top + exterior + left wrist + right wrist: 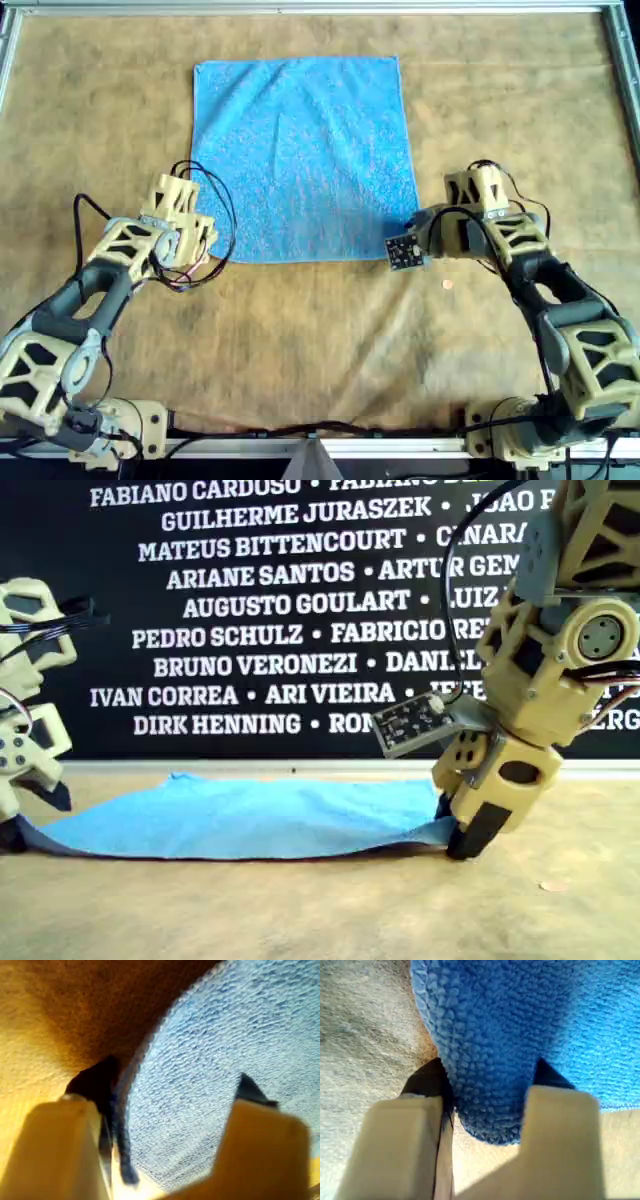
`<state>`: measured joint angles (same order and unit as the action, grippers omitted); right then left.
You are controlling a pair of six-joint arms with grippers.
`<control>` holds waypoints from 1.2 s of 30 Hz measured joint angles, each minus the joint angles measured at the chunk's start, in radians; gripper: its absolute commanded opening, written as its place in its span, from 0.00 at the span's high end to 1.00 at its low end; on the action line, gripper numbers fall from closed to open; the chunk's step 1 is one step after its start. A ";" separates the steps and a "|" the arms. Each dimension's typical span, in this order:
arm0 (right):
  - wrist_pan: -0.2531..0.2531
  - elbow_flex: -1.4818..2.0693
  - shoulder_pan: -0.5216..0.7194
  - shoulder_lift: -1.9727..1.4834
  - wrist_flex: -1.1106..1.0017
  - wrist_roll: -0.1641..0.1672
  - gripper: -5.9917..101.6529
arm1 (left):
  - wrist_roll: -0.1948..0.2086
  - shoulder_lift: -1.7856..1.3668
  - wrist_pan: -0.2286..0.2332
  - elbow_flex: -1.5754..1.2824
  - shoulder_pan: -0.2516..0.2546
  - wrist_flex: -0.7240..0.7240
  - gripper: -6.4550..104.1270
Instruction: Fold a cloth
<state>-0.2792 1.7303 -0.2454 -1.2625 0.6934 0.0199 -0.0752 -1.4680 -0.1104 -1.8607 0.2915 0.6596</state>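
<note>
Overhead view: sky-blue cloth (303, 158) lies spread flat on the tan felt-like table cover (330, 340), roughly square, toward the far middle. Left gripper (203, 238) sits at the cloth's near corner on the overhead view's left; right gripper (424, 226) sits at the near corner on the overhead view's right, a small circuit board (402, 252) hanging off it. A small round coin-like spot (447, 285) lies on the cover just beside the right arm. Exterior view: cloth (250, 818) is low on the cover, both near corners raised slightly; right gripper (462, 832) is down on the corner at the exterior view's right, board (415, 722) above it; the other arm's tip (12, 832) meets the corner at the exterior view's left. Black name banner (260, 620) behind. Left wrist view: left gripper (175, 1110) parted, cloth (215, 1070) edge between the black-tipped fingers (97, 1085), not pinched. Right wrist view: right gripper (487, 1087) parted, cloth (505, 1035) corner bunched between the fingers (547, 1077); whether they press it, cannot tell.
</note>
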 measured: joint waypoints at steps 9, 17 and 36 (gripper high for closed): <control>0.000 0.000 0.000 0.000 0.000 0.000 0.91 | 0.000 0.000 -0.003 0.000 0.000 0.000 0.93; 0.000 0.000 0.000 0.000 0.000 0.009 0.96 | 0.000 0.000 -0.005 0.000 0.002 -0.002 0.95; 0.000 0.003 0.000 0.000 0.000 0.009 0.96 | -0.005 0.000 -0.006 0.003 0.003 -0.002 0.95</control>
<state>-0.2792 1.7334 -0.2454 -1.2625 0.6934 0.0291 -0.0798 -1.4680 -0.1166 -1.8577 0.2945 0.6581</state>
